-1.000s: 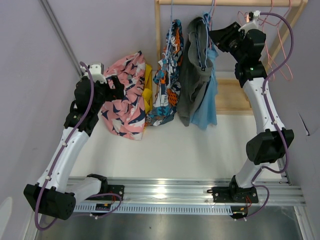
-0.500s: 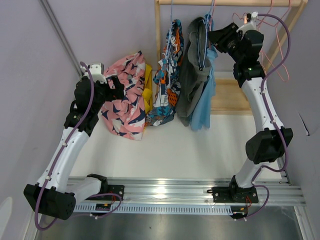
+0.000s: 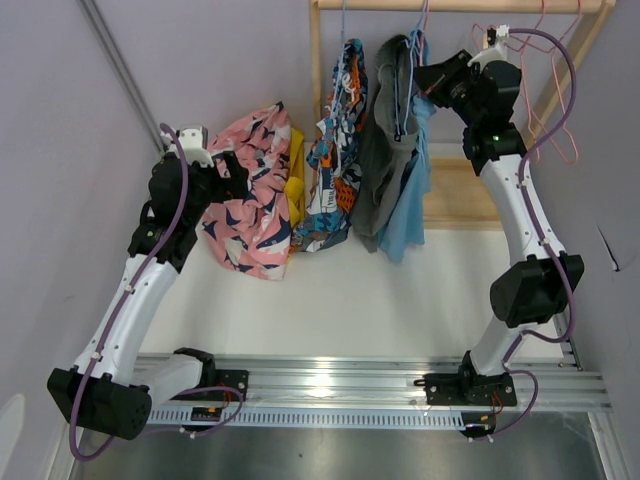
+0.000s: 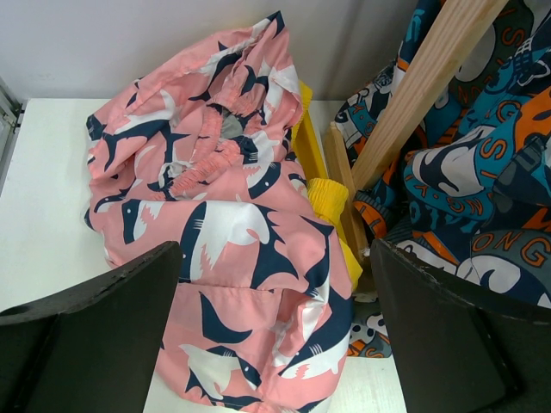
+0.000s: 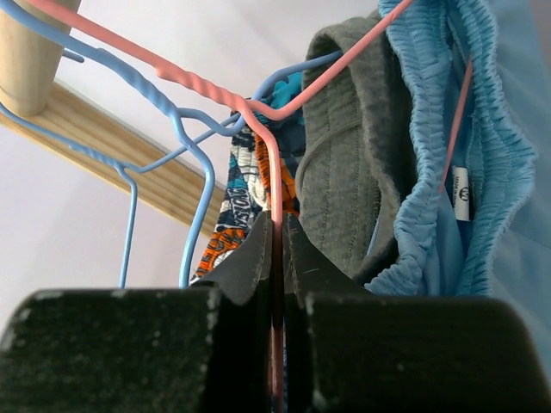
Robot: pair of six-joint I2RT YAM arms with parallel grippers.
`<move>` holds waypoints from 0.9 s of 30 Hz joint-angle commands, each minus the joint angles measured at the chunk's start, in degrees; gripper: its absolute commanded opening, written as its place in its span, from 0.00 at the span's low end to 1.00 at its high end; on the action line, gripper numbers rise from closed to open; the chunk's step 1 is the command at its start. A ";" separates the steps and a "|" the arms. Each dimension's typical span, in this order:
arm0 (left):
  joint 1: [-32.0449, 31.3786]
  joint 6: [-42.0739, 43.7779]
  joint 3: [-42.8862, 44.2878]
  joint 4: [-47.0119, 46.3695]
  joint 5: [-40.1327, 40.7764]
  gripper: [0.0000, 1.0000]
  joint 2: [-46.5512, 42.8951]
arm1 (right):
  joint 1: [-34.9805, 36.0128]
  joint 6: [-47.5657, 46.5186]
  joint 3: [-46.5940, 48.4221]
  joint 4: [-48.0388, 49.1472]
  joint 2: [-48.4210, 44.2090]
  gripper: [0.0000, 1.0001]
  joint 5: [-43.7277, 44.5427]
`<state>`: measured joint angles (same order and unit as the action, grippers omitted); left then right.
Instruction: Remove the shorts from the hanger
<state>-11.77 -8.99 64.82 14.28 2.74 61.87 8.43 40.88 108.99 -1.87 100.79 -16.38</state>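
Note:
The pink navy-white print shorts [image 3: 250,195] lie heaped on the table, with the yellow shorts [image 3: 296,185] beside them. My left gripper [image 3: 235,175] hovers over this heap, open and empty; its view shows the pink shorts [image 4: 215,215] between the wide fingers. Blue-orange print shorts [image 3: 335,150], grey shorts [image 3: 385,150] and light blue shorts [image 3: 410,205] hang from the rail. My right gripper [image 3: 430,78] is shut on the thin wire of a pink hanger [image 5: 194,83], next to the grey shorts [image 5: 344,155] and the light blue shorts [image 5: 482,172].
The wooden rack [image 3: 450,5] spans the back, and its leg [image 4: 422,86] stands right of the heap. A blue wire hanger [image 5: 194,172] hangs left of the pink one. Empty pink hangers [image 3: 560,110] dangle at the far right.
My right gripper has shifted slightly left and closed onto the pink hanger wire. The grey and light blue shorts swung a little left. The left arm has not moved.

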 commanded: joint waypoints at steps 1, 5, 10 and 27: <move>-0.27 0.73 0.31 -0.49 -1.42 0.98 -0.08 | -0.16 -4.05 2.10 -1.20 -6.12 0.00 5.55; -0.36 1.00 0.49 -0.57 -4.76 0.98 0.45 | -1.83 -5.99 2.37 -4.19 -11.14 0.00 10.74; -0.53 1.52 1.19 -1.54 -8.88 0.99 0.54 | -2.97 -8.80 2.63 -7.18 -16.85 0.00 15.41; -47.77 1.96 20.18 2.52 -3.87 0.99 1.50 | 0.89 -6.08 -8.26 -13.95 -34.96 0.00 14.80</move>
<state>-52.27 -6.04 84.44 20.21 0.93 63.29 8.27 34.46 101.32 -20.38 69.30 -2.37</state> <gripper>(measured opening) 0.994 0.036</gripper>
